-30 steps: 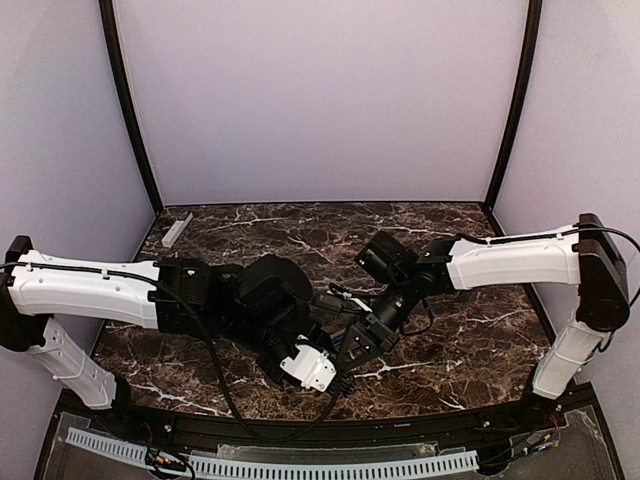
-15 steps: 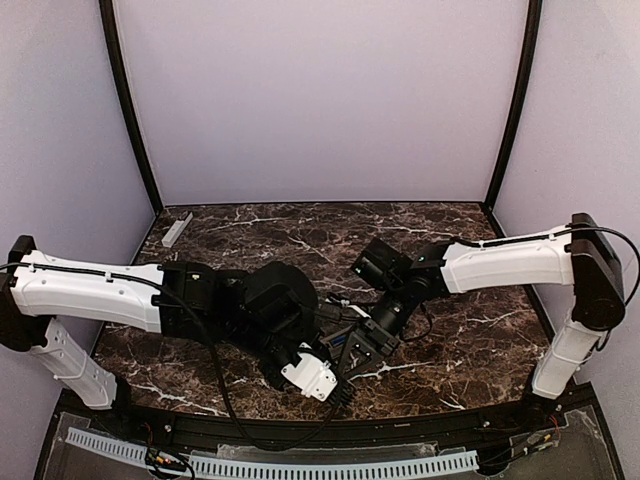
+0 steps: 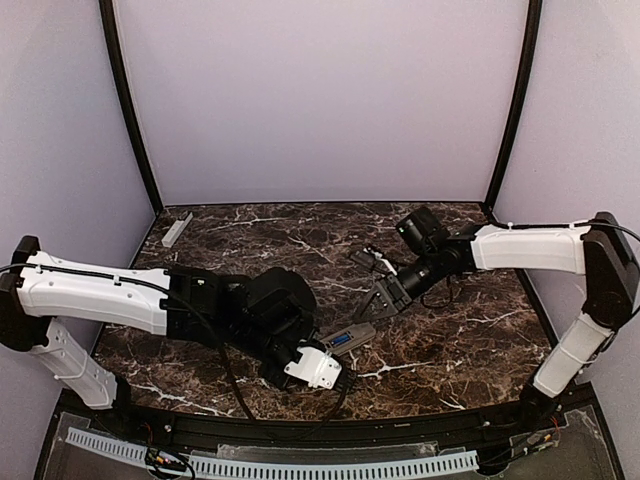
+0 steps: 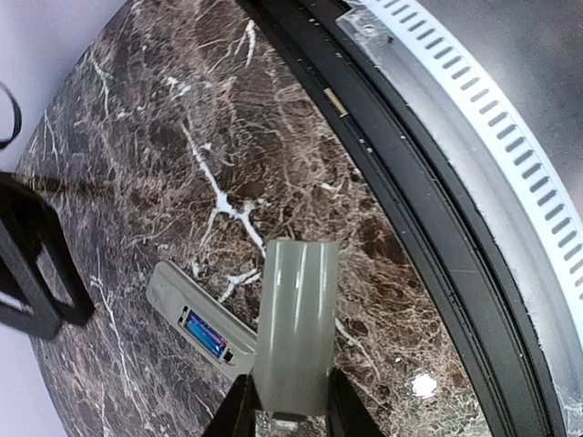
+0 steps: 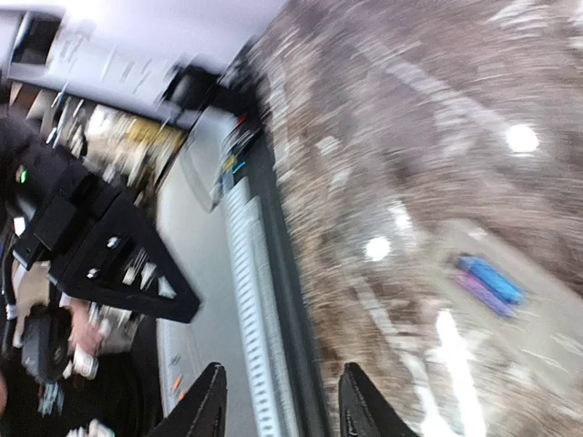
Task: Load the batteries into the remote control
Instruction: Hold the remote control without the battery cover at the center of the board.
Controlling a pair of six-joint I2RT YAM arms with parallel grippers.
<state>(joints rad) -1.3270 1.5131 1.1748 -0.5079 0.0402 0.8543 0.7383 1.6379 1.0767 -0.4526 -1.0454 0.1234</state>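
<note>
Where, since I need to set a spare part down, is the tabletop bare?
The table is bare along the back between the grey bar and the right gripper, and at the front right past the remote control. Crowded: the middle front, around the left gripper and the remote control.

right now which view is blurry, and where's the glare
Right wrist view: smeared throughout, the remote control and its blue batteries only streaks, bright glare spots on the table. Left wrist view: sharp on the pale grey cover, one glare spot near the edge. Top external view: sharp, evenly lit.
</note>
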